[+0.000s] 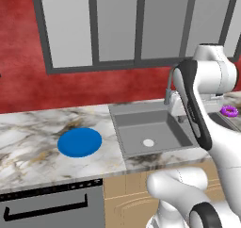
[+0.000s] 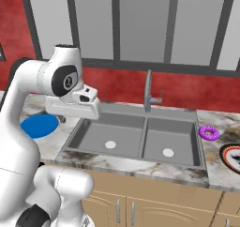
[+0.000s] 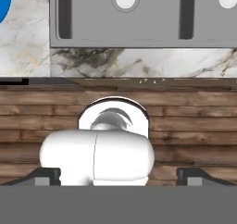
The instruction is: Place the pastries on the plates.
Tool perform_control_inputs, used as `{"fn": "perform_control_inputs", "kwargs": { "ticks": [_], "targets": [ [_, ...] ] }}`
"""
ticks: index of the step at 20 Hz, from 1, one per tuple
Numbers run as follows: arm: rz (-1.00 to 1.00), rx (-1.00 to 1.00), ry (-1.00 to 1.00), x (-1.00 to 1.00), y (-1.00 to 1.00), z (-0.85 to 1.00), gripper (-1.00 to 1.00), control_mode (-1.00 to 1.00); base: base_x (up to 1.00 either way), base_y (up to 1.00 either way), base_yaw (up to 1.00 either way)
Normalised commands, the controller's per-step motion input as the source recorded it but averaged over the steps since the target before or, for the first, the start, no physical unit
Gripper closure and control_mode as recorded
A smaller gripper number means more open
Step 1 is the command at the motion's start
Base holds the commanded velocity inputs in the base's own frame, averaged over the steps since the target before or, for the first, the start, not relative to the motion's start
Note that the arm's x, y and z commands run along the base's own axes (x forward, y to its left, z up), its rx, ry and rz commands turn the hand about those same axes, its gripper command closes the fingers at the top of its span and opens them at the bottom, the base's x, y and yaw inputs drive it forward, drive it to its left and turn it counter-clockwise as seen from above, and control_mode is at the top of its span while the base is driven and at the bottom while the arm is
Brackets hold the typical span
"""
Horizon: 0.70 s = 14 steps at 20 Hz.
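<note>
Pincer: the two-finger gripper hangs above the floor in front of the counter and looks straight down; its two dark finger tips stand far apart at the bottom corners of the hand view, so the jaws are wide and nothing lies between them.
Below the pincer: a wooden plank floor, and at 12 o'clock in the hand view the marble edge and the sink.
Sink: a grey steel double-basin sink is set in the white, grey-veined marble counter, with a grey curved faucet at its back rim.
Blue plate: the plain bright blue round plate lies flat on the marble at 9 o'clock from the sink, near its rim but apart from it, bare on top.
Donut: the purple-glazed ring donut lies on the marble at 3 o'clock from the sink, just beside the basin's rim.
Patterned plate: the round plate with a red-orange rim, black band and white centre sits at 5 o'clock from the donut, near it, cut off by the picture's edge.
Backdrop: a red wall and grey-framed panels.
</note>
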Motion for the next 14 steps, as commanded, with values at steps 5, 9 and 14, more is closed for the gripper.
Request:
{"fn": "perform_control_inputs", "kwargs": {
  "ticks": [5,9,14],
  "targets": [
    [0.00,0.00,0.00,-0.47,-0.01,-0.04,-1.00,-1.00,0.00,0.00,0.00],
    [0.00,0.00,0.00,-0.24,0.00,0.00,-1.00,-1.00,0.00,0.00,0.00],
    [0.00,0.00,0.00,0.00,0.00,0.00,-1.00,-1.00,0.00,0.00,0.00]
  ]
}}
